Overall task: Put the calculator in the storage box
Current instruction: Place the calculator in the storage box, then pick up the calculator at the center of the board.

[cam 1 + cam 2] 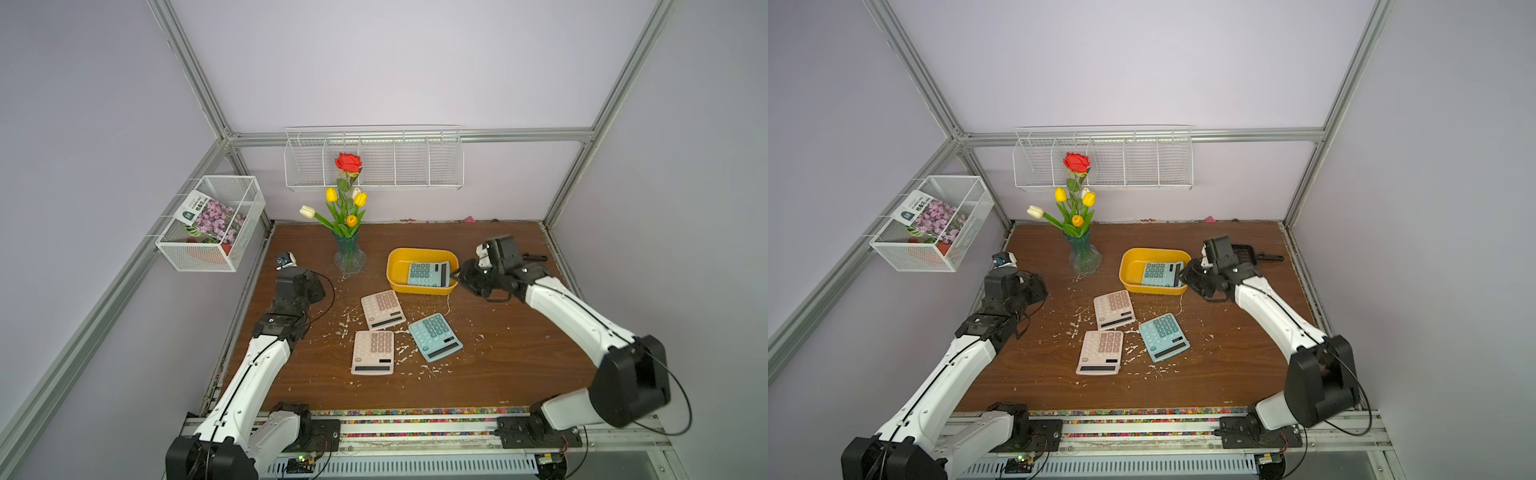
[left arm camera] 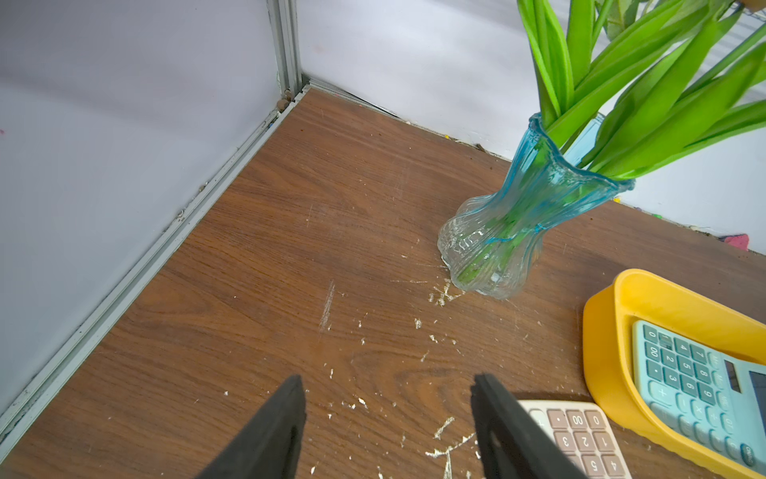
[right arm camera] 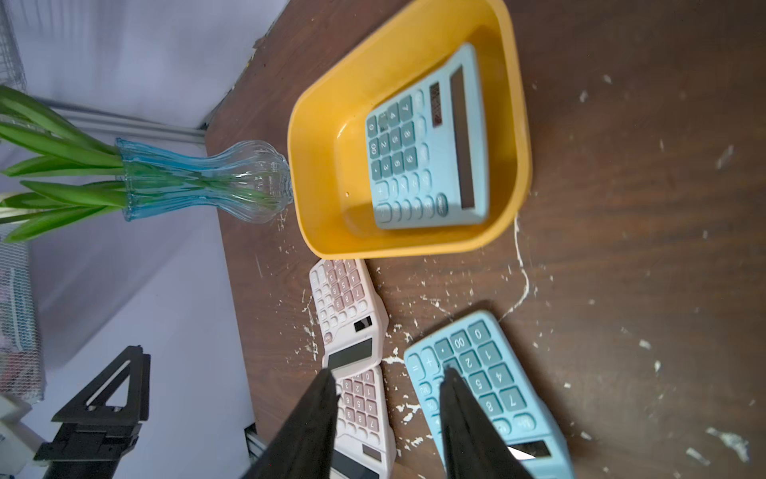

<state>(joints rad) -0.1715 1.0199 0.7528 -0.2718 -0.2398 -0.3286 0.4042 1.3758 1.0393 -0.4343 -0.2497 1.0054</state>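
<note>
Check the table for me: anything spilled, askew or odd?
White flakes litter the middle of the table, like spilled debris. The blue calculator in the storage box seems to lie tilted, one end propped against a wall rather than flat.

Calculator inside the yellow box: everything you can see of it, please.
The calculator is light blue plastic with darker teal keys, a dark display strip and a small solar panel. It lies face up inside the storage box, apparently tilted, display edge leaning on one end wall. Only the box touches it.
</note>
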